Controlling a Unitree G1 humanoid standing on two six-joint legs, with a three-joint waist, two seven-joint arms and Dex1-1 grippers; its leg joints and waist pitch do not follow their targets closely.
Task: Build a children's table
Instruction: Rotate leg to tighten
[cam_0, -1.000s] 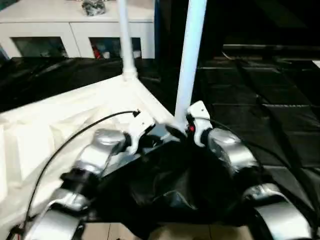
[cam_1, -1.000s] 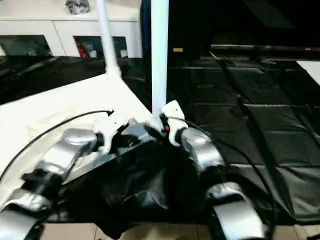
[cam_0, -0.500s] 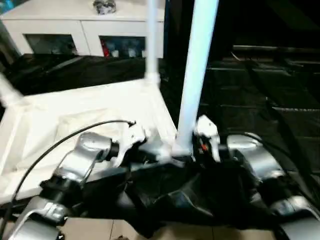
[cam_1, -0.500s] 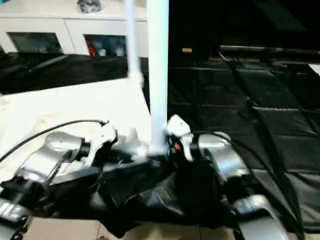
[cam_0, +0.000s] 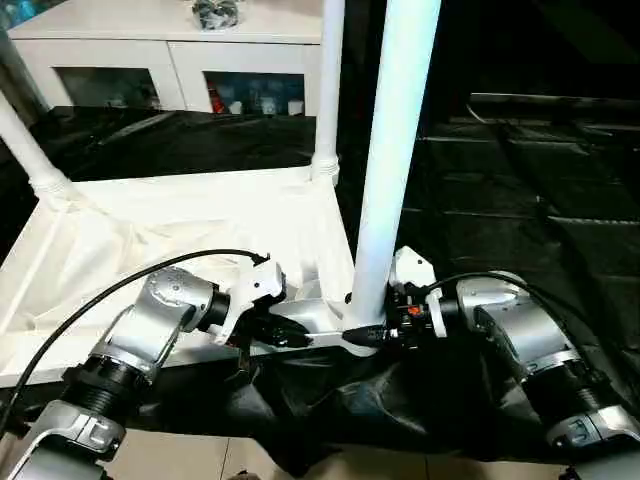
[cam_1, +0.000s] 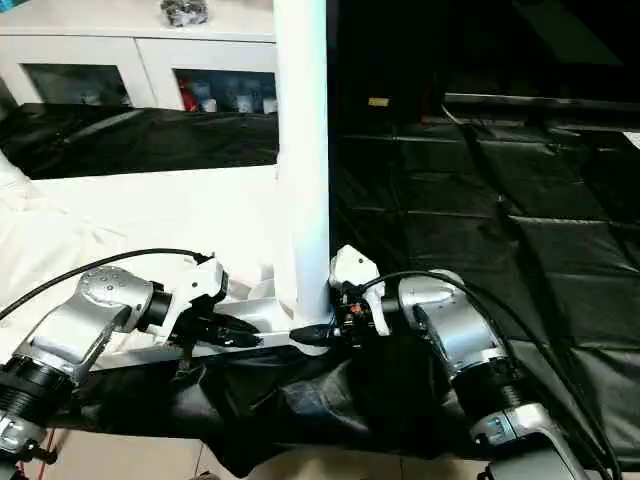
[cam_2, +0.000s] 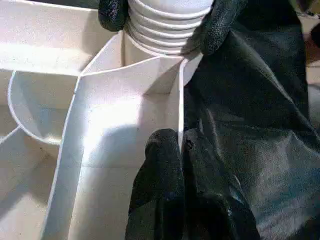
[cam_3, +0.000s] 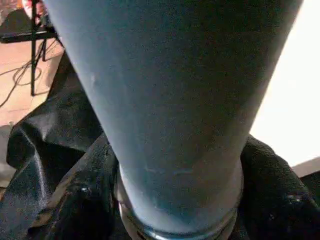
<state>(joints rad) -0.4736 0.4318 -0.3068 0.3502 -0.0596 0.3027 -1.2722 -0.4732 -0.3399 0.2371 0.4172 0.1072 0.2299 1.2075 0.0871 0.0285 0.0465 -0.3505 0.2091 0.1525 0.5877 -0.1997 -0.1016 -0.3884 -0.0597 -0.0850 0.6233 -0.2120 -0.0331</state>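
While the tabletop lies upside down on the black sheet, ribbed underside up, three legs stand in its corner sockets: the near leg at 5 o'clock of the top, a second leg at 1 o'clock, a third leg at 10 o'clock. Left gripper sits at the near edge of the tabletop, fingers pressed together, pinching the thin rim wall beside the near socket. Right gripper reaches in from 3 o'clock of the near leg; its black fingertips flank the ribbed collar at the leg's base, one on each side, touching it, so it grips the near leg low down. White cabinet with glass doors stands at 12 o'clock, beyond the sheet. Cable arcs over the left forearm.
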